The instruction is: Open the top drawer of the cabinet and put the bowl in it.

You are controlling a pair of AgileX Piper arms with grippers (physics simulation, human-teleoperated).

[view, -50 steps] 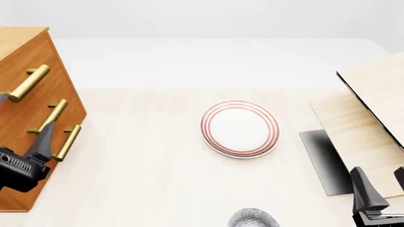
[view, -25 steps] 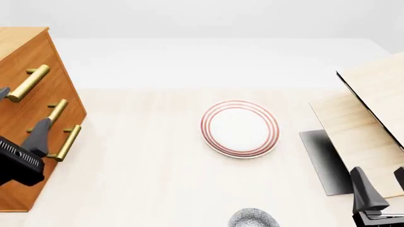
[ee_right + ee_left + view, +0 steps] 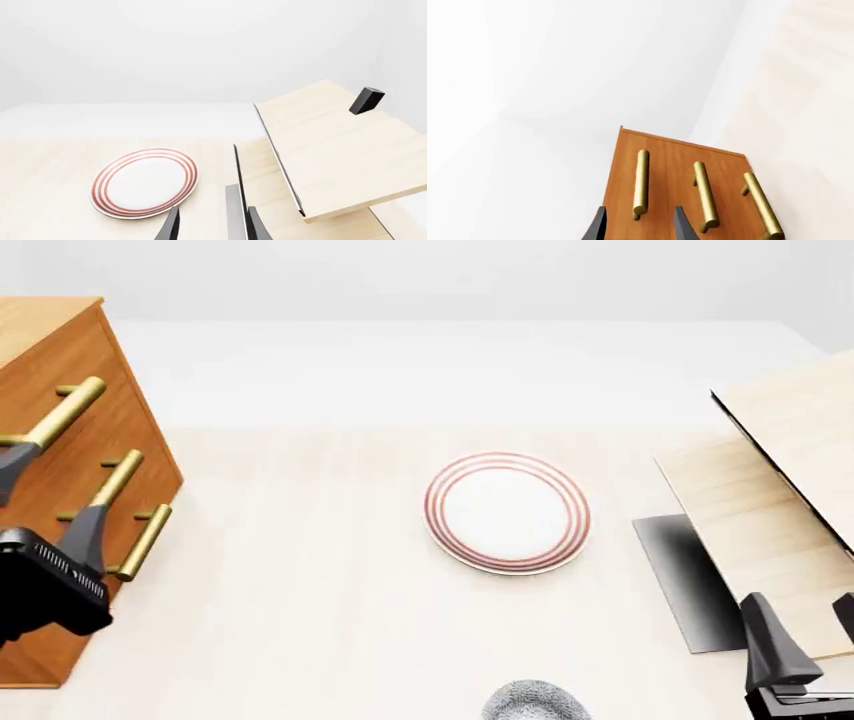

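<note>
The orange-brown cabinet (image 3: 40, 325) stands at the table's left edge, and its top drawer (image 3: 120, 400) is closed, as the left wrist view (image 3: 657, 175) also shows. My left gripper (image 3: 51, 498) is open just in front of the cabinet, its fingers (image 3: 599, 225) straddling the lower end of the top brass handle (image 3: 641, 182) without touching it. The speckled bowl (image 3: 537, 702) sits at the table's near edge, partly cut off by the frame. My right gripper (image 3: 807, 635) is open and holds nothing at the near right, and it also shows in the right wrist view (image 3: 213, 225).
A white plate with red rings (image 3: 507, 510) lies mid-table. A pale wood slanted structure (image 3: 787, 470) with a dark slab (image 3: 681, 580) at its foot fills the right side. Two lower brass handles (image 3: 118, 480) jut from the cabinet front.
My left gripper has shifted a little in front of the cabinet, and its upper finger now shows just below the top handle. The right arm, bowl and plate have not moved.
</note>
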